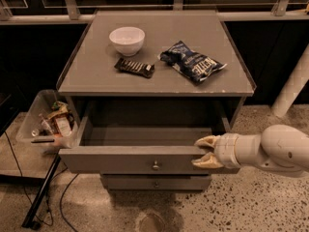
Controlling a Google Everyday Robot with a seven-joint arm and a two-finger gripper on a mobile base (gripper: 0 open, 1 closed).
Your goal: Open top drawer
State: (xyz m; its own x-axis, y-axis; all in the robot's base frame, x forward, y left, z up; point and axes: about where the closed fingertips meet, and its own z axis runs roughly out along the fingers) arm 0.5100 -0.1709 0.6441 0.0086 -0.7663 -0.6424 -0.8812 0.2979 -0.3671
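Here the top drawer [120, 159] stands pulled well out of the grey cabinet [91, 79], its front panel running across the lower middle of the frame and its shallow grey box showing open behind it. A small round knob [155, 166] sits at the centre of that panel.

The gripper [205, 152] is at the panel's right end, in the lower right of the frame, to the right of the knob. It reaches in from the right edge on a thick white arm [270, 151]. Its two pale fingers [204, 140] are spread apart: one lies at the panel's top edge, the other lower, against the front face, so the corner of the panel falls between them. Nothing is clamped.

Just below the open drawer, a narrower drawer [155, 181] stays closed.

On the cabinet top, in the upper half of the frame, a white bowl [127, 40] sits at left, a dark snack bar [134, 67] just below it, and a blue chip bag [192, 61] to the right. A clear bin [35, 108] of odds and ends stands on the floor at the left edge.
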